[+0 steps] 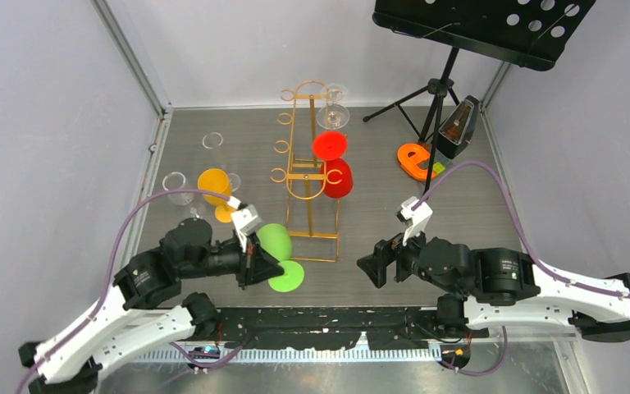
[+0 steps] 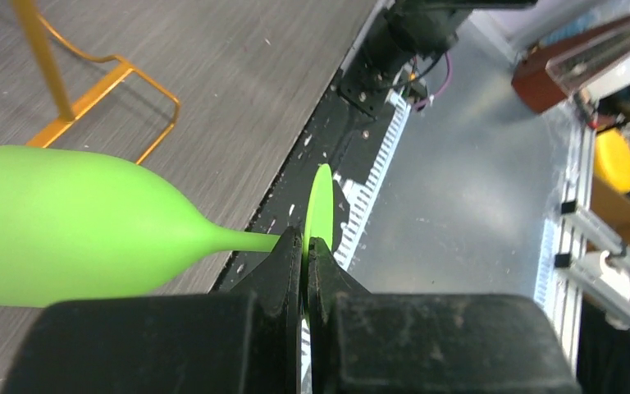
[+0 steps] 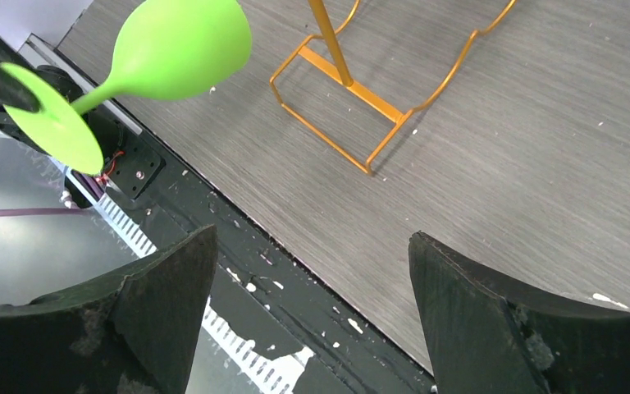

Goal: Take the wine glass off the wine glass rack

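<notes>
Reaches in from the near left, left gripper [image 1: 261, 264] clamped tight on the foot of the green wine glass [image 1: 276, 240], held on its side, apart from the wine glass rack [image 1: 312, 176], just left of its near base. Hovers near right with the right gripper [image 1: 373, 269] spread wide, empty. Shows 1 red glass [image 1: 338, 179] and 1 clear glass [image 1: 333, 115] on the rack's right side, a music stand [image 1: 484, 29] far right.

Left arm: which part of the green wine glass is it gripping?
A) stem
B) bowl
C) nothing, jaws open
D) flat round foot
D: in the left wrist view the left gripper is shut on the thin edge of the foot of the green wine glass, while the stem runs off beside the fingers, ungripped.
</notes>
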Action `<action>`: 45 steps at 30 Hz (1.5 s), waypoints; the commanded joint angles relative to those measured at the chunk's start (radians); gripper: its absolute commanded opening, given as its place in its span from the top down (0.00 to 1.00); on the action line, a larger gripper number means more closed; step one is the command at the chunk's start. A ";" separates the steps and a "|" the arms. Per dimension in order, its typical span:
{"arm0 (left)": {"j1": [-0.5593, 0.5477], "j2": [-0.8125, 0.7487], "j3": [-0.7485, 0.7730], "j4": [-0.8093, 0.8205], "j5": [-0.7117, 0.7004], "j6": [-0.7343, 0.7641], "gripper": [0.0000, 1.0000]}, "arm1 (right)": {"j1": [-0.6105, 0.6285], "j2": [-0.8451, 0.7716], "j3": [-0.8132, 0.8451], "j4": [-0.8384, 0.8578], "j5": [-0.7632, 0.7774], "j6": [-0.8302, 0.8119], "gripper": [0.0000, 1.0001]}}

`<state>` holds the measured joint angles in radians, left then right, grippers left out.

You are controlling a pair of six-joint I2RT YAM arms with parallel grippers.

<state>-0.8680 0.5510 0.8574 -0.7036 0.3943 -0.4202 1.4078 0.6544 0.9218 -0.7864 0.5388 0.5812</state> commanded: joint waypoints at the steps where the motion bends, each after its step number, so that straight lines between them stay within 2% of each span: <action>1: -0.215 0.085 0.035 0.077 -0.258 0.060 1.00 | -0.029 0.029 0.020 0.049 -0.061 0.046 0.07; 11: -0.540 0.246 0.075 0.132 -0.594 0.113 1.00 | -0.067 0.037 -0.048 0.142 -0.177 0.107 0.07; 16: -0.660 0.294 0.075 0.185 -0.710 0.144 1.00 | -0.081 0.058 -0.066 0.172 -0.225 0.130 0.08; 22: -0.797 0.380 0.091 0.240 -0.782 0.202 1.00 | -0.086 0.116 -0.089 0.243 -0.305 0.147 0.08; 30: -0.905 0.463 0.122 0.254 -0.883 0.240 1.00 | -0.093 0.179 -0.135 0.363 -0.414 0.175 0.10; 37: -0.950 0.489 0.122 0.272 -0.958 0.262 1.00 | -0.093 0.223 -0.172 0.440 -0.495 0.206 0.13; 41: -0.974 0.507 0.118 0.307 -0.978 0.264 1.00 | -0.093 0.257 -0.192 0.490 -0.556 0.220 0.19; 44: -0.985 0.519 0.118 0.313 -1.005 0.267 1.00 | -0.093 0.279 -0.199 0.522 -0.586 0.230 0.32; 45: -0.988 0.520 0.119 0.316 -1.012 0.268 1.00 | -0.093 0.282 -0.203 0.528 -0.596 0.231 0.39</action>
<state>-1.8420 1.0653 0.9337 -0.4759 -0.5350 -0.1703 1.3132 0.9207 0.7322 -0.3546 0.0147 0.7883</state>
